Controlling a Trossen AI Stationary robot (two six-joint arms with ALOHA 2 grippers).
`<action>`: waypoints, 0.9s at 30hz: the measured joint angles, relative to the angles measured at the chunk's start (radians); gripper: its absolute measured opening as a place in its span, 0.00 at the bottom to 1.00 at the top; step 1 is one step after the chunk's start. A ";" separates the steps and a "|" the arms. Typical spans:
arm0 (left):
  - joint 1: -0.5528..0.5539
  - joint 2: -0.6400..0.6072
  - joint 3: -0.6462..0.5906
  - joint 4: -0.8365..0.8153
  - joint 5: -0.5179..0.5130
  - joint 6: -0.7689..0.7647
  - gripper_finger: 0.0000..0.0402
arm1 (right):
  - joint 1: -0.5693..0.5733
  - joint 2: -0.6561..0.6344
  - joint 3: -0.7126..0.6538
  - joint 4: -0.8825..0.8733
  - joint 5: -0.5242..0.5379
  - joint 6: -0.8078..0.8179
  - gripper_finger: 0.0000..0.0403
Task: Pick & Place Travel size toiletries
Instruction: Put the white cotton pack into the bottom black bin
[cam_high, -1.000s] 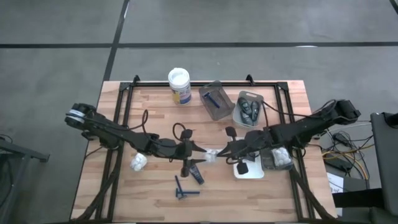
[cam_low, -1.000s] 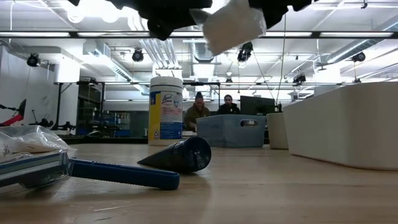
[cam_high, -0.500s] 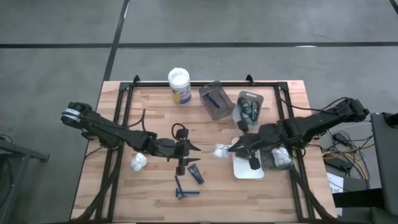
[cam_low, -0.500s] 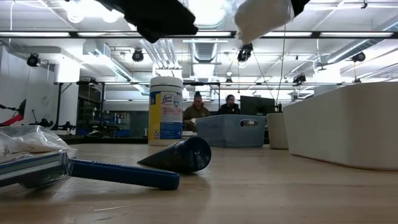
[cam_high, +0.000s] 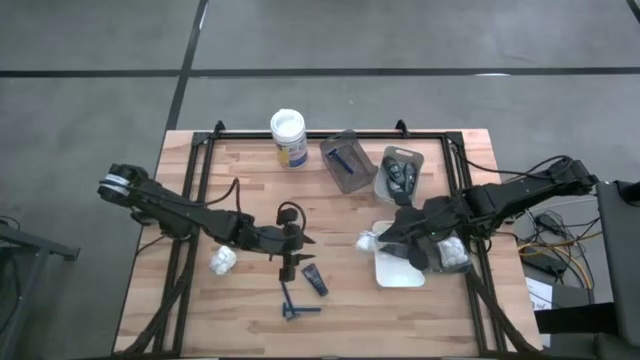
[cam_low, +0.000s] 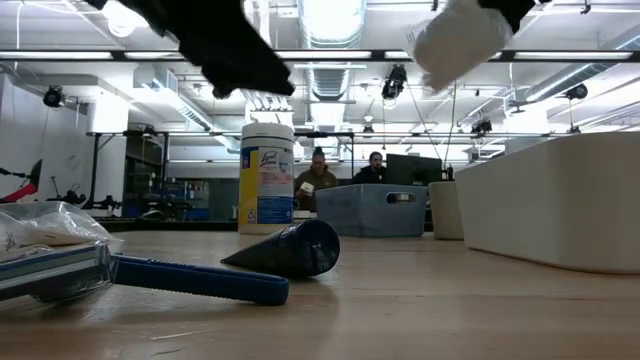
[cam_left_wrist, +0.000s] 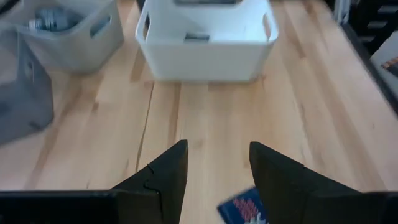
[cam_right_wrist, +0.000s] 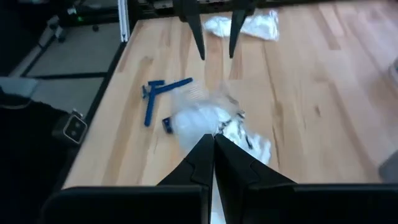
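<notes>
So the white packet (cam_high: 367, 240) has slid rightward since a second ago. Back then both pincers met over the middle of the desk (cam_high: 250, 165) with the packet between them; now the right pincer (cam_high: 376, 239) has carried it off toward the white tray (cam_high: 398, 274), and the left pincer (cam_high: 303, 241) has backed away a little to its own side.

Looks to me like a handoff that's just finished, and we're in the carry part of the job. The right pincer's two fingers are pressed together on a corner of the crinkly packet, which dangles in the air, clear of the desk, just beside the near edge of that white tray. The left pincer hangs with its fingers apart and nothing in them, above the small black tube (cam_high: 314, 280).

Next move, I'd guess: get the packet over whichever tray it belongs in, lower it and let go. There's already white lumpy stuff in the grey tray (cam_high: 434, 261) next door, so it may need to travel a bit further right.

Still lying loose: another white packet (cam_high: 222, 260) on the left side, the black tube, and two blue razors (cam_high: 292, 303) toward the front edge.
</notes>
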 joint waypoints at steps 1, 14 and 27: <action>0.000 0.000 -0.009 -0.002 0.000 -0.009 0.44 | 0.000 -0.009 0.000 -0.029 -0.001 0.025 0.02; -0.008 0.000 -0.072 0.034 0.001 -0.095 0.44 | 0.002 -0.141 -0.001 -0.241 -0.060 0.308 0.02; -0.008 0.000 -0.095 0.057 0.001 -0.075 0.44 | 0.001 -0.310 -0.001 -0.341 0.083 0.361 0.02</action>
